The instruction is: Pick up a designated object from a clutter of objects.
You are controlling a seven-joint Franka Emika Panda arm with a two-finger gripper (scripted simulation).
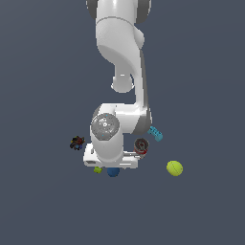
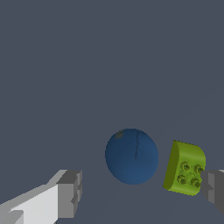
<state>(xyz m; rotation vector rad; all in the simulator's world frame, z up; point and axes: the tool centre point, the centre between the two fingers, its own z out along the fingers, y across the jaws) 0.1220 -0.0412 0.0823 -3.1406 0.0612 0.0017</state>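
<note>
A: Two grey finger pads point(image 2: 70, 192) sit closest to the wrist lens, one at each lower corner of that view, wide apart. Pincer point(image 2: 142, 192) spread well open — nothing held between the jaws.

B: Any writing or labels?

A: None readable. Can point(image 1: 141, 145) shows red and silver, but any print is too small to tell. Lime brick point(image 2: 184, 168) carries raised round studs on one face, no lettering.

B: Where is the blue ball against the pincer?

A: Blue ball point(image 2: 131, 155) lies on the floor point(image 2: 109, 65) between the two fingers in the wrist view, apart from both pads. Brick is just beside the ball and close against the other finger point(image 2: 213, 190); touching or not, I cannot tell. From the exterior view the ball peeks out under the white hand of the arm point(image 1: 119, 72), brick a speck toward that view's left of it.

B: Surfaces, shapes?

A: Ball — smooth, dark blue, round, with a faint seam line and a small dull patch near its top. Brick is glossy lime, rounded corners, tilted on edge. Fingers are blocky grey with ridged sides on white bodies. Floor is flat, plain slate grey.

B: Other items?

A: Yellow-green ball point(image 1: 174, 168) well apart toward the exterior view's right. Cyan brick point(image 1: 155, 133) near the can. Dark multicoloured lump point(image 1: 76, 142) off toward that view's left, shape unclear.
</note>
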